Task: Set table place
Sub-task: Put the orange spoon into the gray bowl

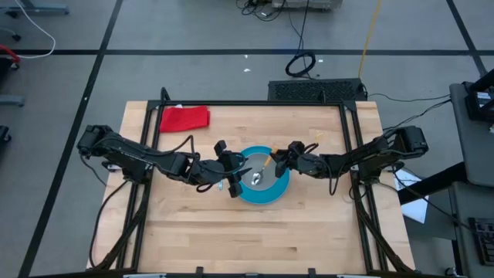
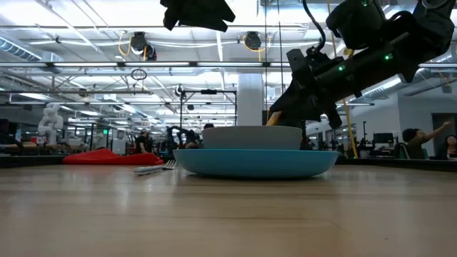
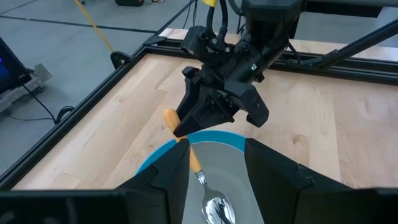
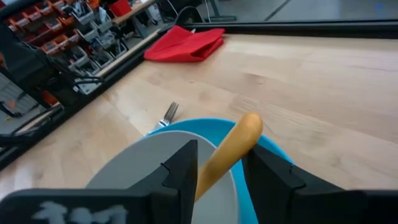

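Now the blue plate (image 1: 272, 193) sits near the middle of the table (image 1: 255, 239), and the grey bowl (image 1: 261, 176) sits on it. The spoon (image 1: 260, 171) lies in the bowl, with its orange handle leaning over the rim. The right gripper (image 1: 276, 160) has its two fingers spread apart, one on each side of the handle, not squeezing it. The left gripper (image 1: 235, 166) hangs over the bowl's other side, and its fingers are apart too. The fork (image 1: 231, 188) lies on the table beside the plate. A red cloth (image 1: 185, 117) rests at a far corner.
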